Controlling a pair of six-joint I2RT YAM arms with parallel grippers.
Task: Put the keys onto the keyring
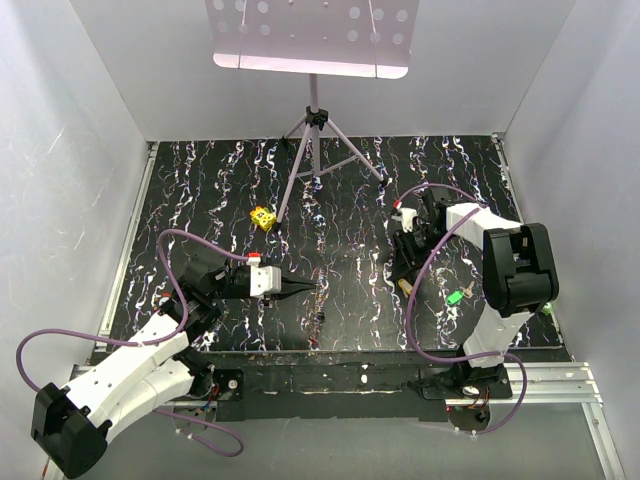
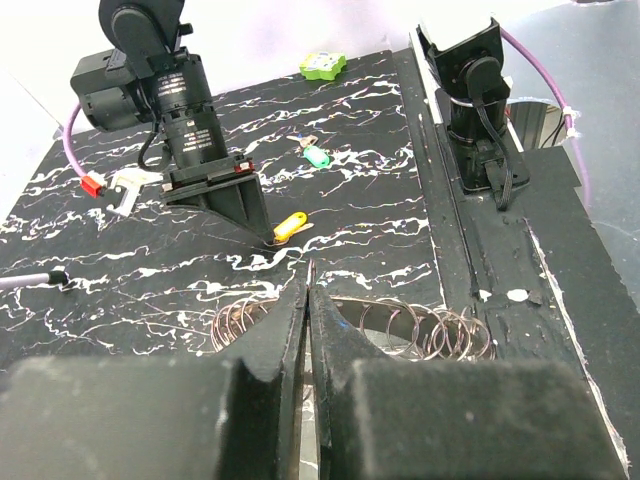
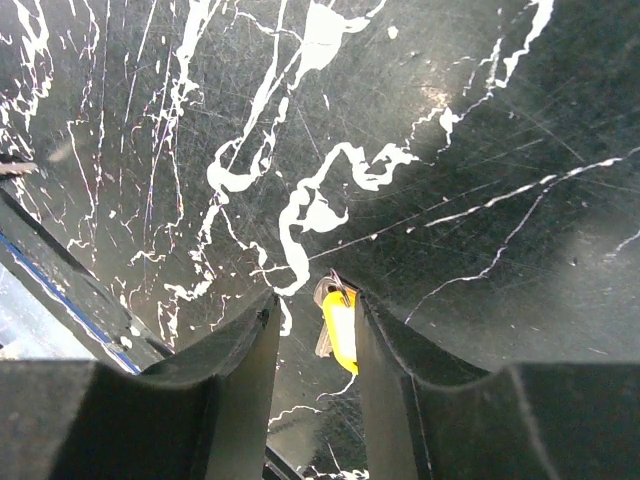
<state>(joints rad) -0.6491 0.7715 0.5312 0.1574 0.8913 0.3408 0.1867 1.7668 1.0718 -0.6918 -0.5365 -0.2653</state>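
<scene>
Black marbled tabletop (image 1: 350, 200), white walls (image 1: 60, 150), left tool (image 1: 312, 285) closed, right tool (image 3: 316, 310) parted astride yellow key (image 3: 340, 335)

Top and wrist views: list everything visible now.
keyring: one, silvery loops, just past the tips of the left tool
yellow-headed key: one, yellow, between the fingers of the right tool
green-headed key: one, green, beside the right arm
flat toothed piece: one, green, right edge of the table
dotted cube: one, yellow, near the legs of the music stand
music stand: one, pale, back of table
table: one, black, white-veined
left tool: one, black, shut
right tool: one, black, open around the yellow-headed key
</scene>
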